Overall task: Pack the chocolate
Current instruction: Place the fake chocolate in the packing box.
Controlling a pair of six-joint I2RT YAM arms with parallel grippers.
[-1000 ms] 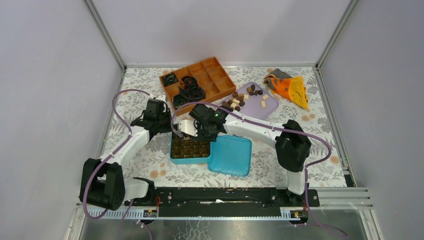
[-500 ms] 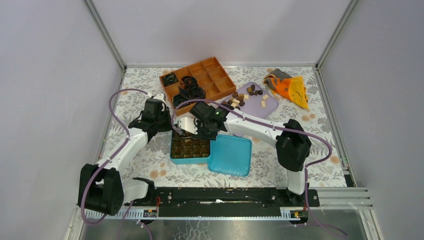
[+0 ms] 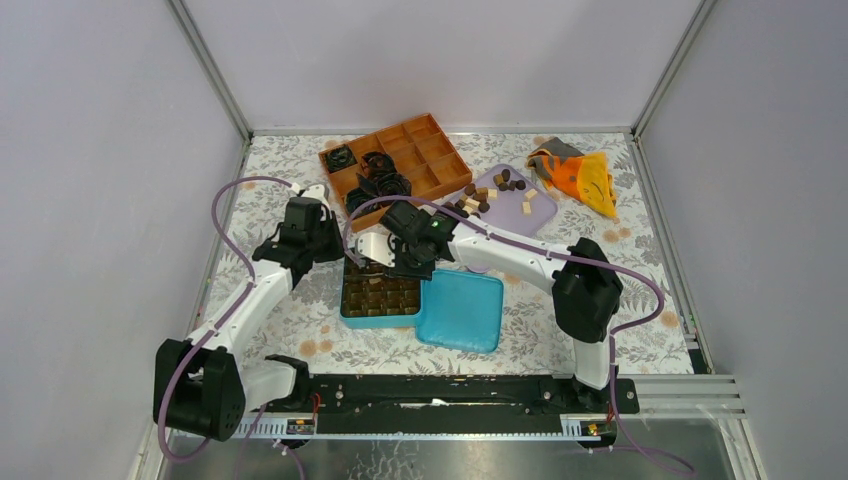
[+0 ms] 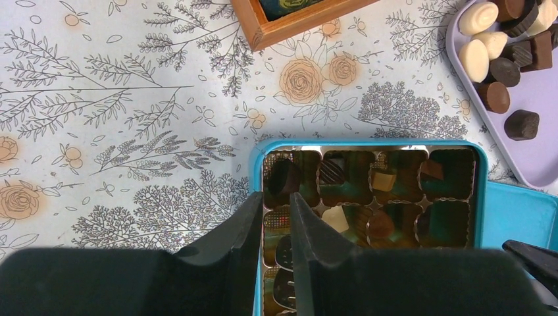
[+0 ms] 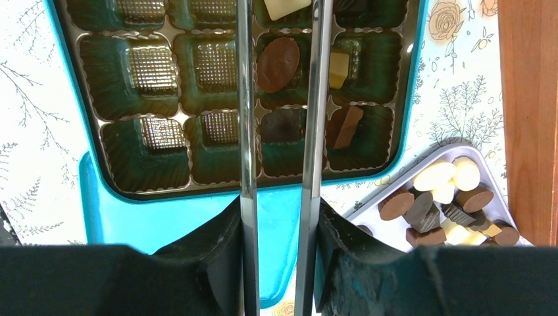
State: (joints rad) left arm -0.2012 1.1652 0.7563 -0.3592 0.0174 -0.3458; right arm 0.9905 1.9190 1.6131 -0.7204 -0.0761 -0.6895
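Loose chocolate (image 3: pixel 480 197) in dark brown, mid brown and cream lies on a purple tray (image 3: pixel 532 212). An open blue tin (image 3: pixel 346 318) holds a gold cell insert with a few pieces in it (image 5: pixel 278 64). My right gripper (image 3: pixel 380 255) hangs over the tin's far end. Its long metal fingers (image 5: pixel 245 131) stand apart over the filled cells, with nothing held and their tips past the frame's top. My left gripper (image 4: pixel 276 197) is over the tin's left wall (image 4: pixel 258 178). It has a narrow gap and is empty, with one finger outside the wall and one over the cells.
The tin's blue lid (image 3: pixel 462 310) lies right of the tin. A wooden divided box (image 3: pixel 420 150) with black paper cups (image 3: pixel 378 180) stands at the back. An orange and grey cloth (image 3: pixel 582 176) lies at the back right. Cage walls enclose the table.
Both grippers have risen slightly. The left arm's elbow has swung a little left.
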